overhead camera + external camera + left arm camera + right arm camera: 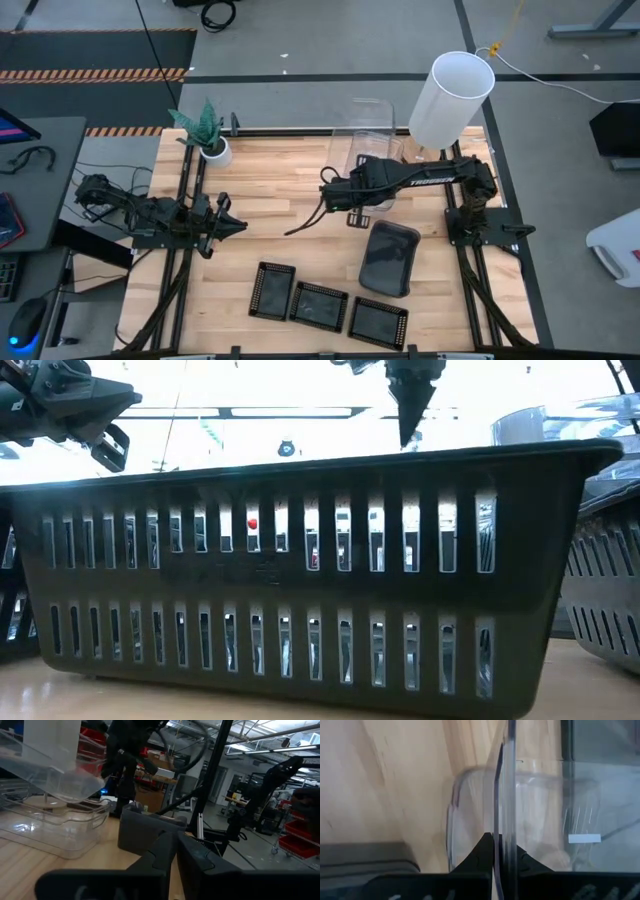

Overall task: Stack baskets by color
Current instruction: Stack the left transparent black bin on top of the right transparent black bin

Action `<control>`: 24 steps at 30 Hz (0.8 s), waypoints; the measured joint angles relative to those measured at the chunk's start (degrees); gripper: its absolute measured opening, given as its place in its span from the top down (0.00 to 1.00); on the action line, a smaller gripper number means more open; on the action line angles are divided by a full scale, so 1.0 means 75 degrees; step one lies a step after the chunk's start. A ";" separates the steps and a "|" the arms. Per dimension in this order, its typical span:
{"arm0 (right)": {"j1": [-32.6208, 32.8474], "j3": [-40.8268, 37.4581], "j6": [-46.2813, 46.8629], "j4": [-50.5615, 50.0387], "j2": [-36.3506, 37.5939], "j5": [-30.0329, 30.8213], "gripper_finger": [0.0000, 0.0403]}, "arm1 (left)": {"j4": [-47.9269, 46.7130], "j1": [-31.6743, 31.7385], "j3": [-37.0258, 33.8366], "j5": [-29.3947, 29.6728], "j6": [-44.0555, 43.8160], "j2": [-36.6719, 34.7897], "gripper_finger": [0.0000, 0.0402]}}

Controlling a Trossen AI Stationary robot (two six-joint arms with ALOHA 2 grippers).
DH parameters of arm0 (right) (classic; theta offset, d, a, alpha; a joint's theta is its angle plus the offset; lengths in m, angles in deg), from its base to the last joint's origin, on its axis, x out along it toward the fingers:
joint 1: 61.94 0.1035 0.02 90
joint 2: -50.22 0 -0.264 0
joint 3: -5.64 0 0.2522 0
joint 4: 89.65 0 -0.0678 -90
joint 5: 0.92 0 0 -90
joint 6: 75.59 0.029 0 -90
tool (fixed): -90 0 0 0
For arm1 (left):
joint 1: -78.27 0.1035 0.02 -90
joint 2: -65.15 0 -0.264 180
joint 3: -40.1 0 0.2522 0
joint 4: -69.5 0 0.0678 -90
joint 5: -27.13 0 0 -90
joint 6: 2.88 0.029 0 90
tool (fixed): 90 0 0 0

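Observation:
My right gripper [495, 837] is shut on a clear basket [55, 775], which hangs tilted above another clear basket [45, 832] that stands on its base at the table's far middle [372, 140]. A smoky dark-grey basket [390, 258] rests on the table near the right. Three black mesh baskets [318, 305] lie in a row along the near edge; one fills the low view [300, 610]. My left gripper [232, 225] waits shut at the table's left, touching nothing. My right gripper pinches the clear basket's thin wall [504, 795] between its two fingers, at the rim. The fingers [410, 410] come from above, slanting steeply down, one inside the basket and one outside. The basket is lifted clear and hangs tilted over the other clear basket.
A white cylindrical lampshade [452, 100] stands at the far right corner and a small plant pot [213, 150] at the far left. Bare wood lies between my left gripper and the dark-grey basket.

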 joint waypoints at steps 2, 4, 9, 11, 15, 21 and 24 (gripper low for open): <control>-0.0038 -0.0515 0.0113 0.0108 0.0259 -0.0004 0.98 | 0.0003 -0.0003 0.0000 0.0001 -0.0001 0.0000 0.91; -0.0054 -0.1073 0.0121 0.0489 0.0606 -0.0021 0.98 | 0.0003 -0.0003 0.0000 -0.0001 0.0001 0.0000 0.91; -0.0110 -0.2632 -0.0114 0.1962 0.1454 -0.0444 0.98 | 0.0001 -0.0001 0.0000 0.0002 0.0001 0.0000 0.93; -0.0192 -0.3215 -0.0137 0.2397 0.1761 -0.0637 0.98 | 0.0000 -0.0003 0.0000 -0.0001 -0.0002 0.0000 0.93; -0.0396 -0.4261 -0.0347 0.3351 0.2278 -0.0848 0.98 | 0.0001 -0.0001 0.0000 0.0001 -0.0001 0.0000 0.92; -0.0692 -0.5253 -0.0382 0.4427 0.2640 -0.1539 0.98 | 0.0002 -0.0002 0.0000 0.0001 0.0001 -0.0001 0.91; -0.0755 -0.5370 -0.0366 0.4639 0.2631 -0.1702 0.96 | 0.0001 -0.0001 0.0000 -0.0001 0.0001 -0.0001 0.93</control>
